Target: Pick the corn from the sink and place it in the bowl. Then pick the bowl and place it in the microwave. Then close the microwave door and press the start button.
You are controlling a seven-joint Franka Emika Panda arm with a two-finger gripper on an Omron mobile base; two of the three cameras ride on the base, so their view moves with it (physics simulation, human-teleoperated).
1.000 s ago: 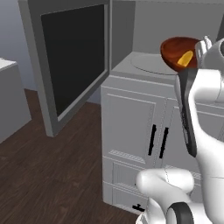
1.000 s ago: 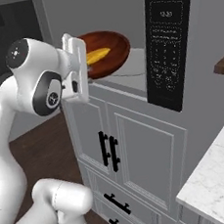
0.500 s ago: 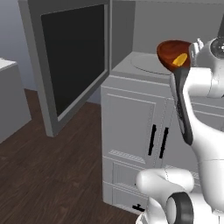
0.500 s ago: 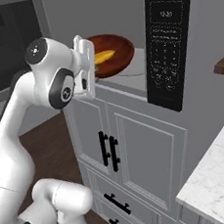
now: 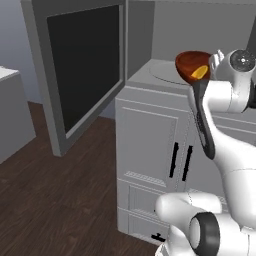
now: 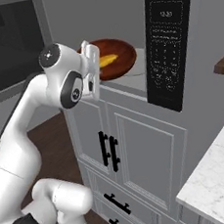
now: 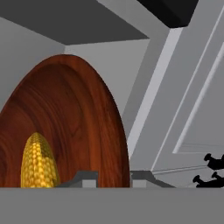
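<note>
My gripper (image 6: 95,62) is shut on the near rim of the reddish-brown bowl (image 6: 120,59), holding it at the mouth of the microwave (image 6: 167,43) cavity, over the round turntable plate (image 6: 137,69). The yellow corn (image 6: 108,60) lies inside the bowl. In the left base view the bowl (image 5: 190,64) with the corn (image 5: 200,73) sits just ahead of the gripper (image 5: 212,70). The hand view has the bowl (image 7: 74,127) close up, the corn (image 7: 38,162) low in it and the gripper (image 7: 113,177) on the rim. The microwave door (image 5: 85,65) stands wide open to the left.
Below the microwave are grey cabinet doors with black handles (image 6: 107,151) and drawers (image 6: 117,204). A marble counter (image 6: 216,186) lies at the lower right. The open door (image 6: 7,42) juts out left of the arm. Dark wood floor (image 5: 60,200) spreads in front.
The arm has reached forward and carried the bowl with the corn deeper toward the microwave cavity, over the turntable. The door has not moved.
</note>
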